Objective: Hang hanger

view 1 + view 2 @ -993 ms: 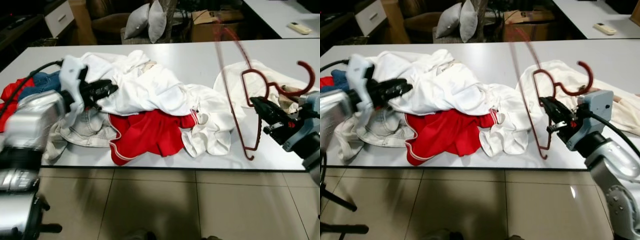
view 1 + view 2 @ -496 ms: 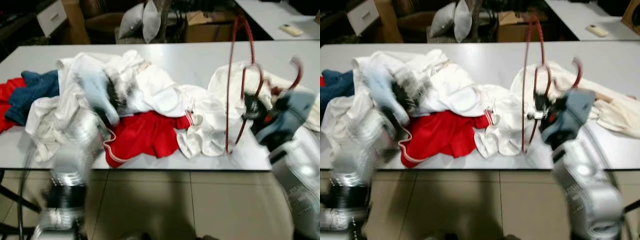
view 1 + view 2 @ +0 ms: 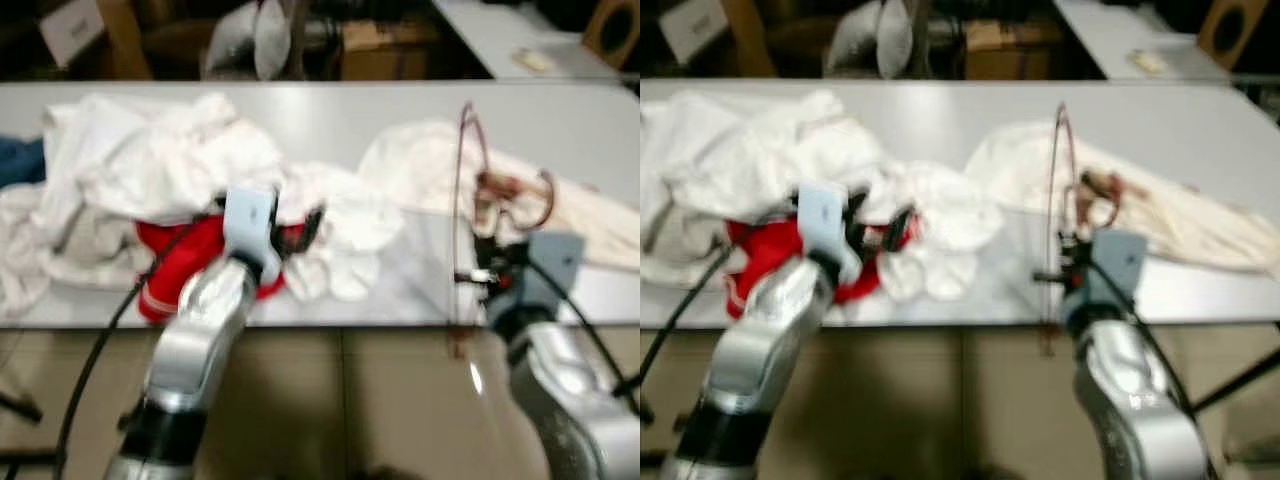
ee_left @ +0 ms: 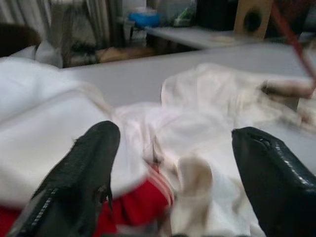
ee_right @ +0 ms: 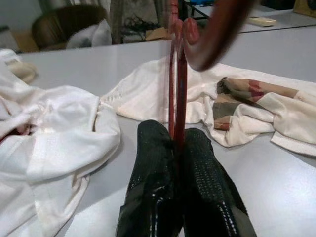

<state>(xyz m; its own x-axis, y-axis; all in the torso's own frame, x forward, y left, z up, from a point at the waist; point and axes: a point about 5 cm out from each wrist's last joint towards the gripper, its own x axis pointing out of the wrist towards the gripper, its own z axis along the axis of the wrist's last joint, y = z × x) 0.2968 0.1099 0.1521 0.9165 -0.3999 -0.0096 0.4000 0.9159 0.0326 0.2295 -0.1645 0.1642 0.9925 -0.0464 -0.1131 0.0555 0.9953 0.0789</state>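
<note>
Both eye views are blurring heavily. The hanger (image 3: 462,200) is smearing into a thin line, its hook (image 5: 217,29) running out of the right wrist view's top edge. The red garment (image 3: 165,270) is hiding partly behind the left arm (image 3: 200,320). The small object (image 3: 528,60) on the far table is too blurred to identify.

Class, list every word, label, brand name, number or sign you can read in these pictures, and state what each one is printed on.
None: no readable text anywhere.
The dark red wire hanger, the red garment and the white clothes show no print.
Any marking on the small pale object on the far table is too blurred to read.
</note>
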